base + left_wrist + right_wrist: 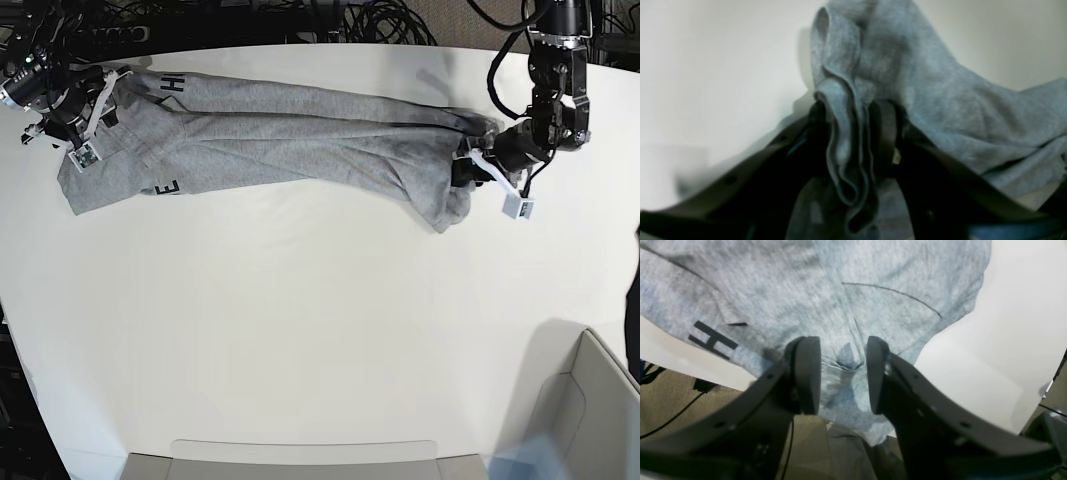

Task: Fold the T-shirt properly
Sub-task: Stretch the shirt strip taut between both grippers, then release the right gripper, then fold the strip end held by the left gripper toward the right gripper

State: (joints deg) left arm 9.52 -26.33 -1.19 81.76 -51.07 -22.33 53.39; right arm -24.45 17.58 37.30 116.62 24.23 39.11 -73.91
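The heather-grey T-shirt (300,140) lies stretched in a long band across the far part of the white table (300,320). Black letters (172,88) show near its left end. My left gripper (468,165) is at the shirt's right end; in the left wrist view it (851,133) is shut on a bunched fold of the shirt (940,100). My right gripper (105,95) is at the shirt's left end. In the right wrist view it (841,373) is open, its pads (808,373) standing either side of a small ridge of the shirt (790,290), next to a black letter H (711,340).
The shirt's left end hangs over the table edge, with carpet and cables (670,420) below. Cables (380,20) run behind the table's far edge. A grey box (590,400) stands at the front right and a flat tray (300,460) at the front edge.
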